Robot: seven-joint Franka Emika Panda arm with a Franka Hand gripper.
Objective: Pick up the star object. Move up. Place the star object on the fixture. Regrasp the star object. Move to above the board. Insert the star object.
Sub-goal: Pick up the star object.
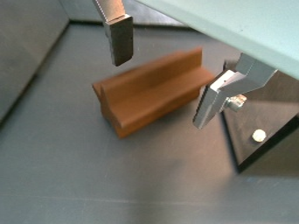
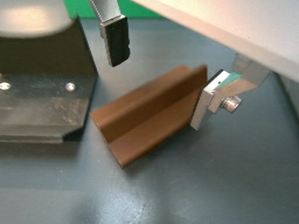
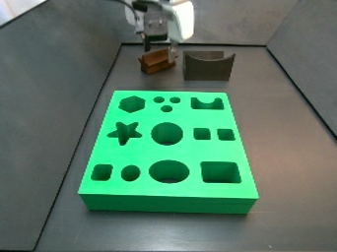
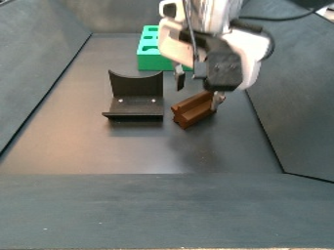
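Note:
A brown star-shaped piece lies on the grey floor, also in the other wrist view and in both side views. My gripper is open and hovers over the piece with one finger on each side, not touching it. In the side views the gripper hangs just above the piece. The green board has a star-shaped hole at its left.
The dark fixture stands right beside the brown piece, also in the wrist views. The green board lies beyond it. Dark walls border the floor.

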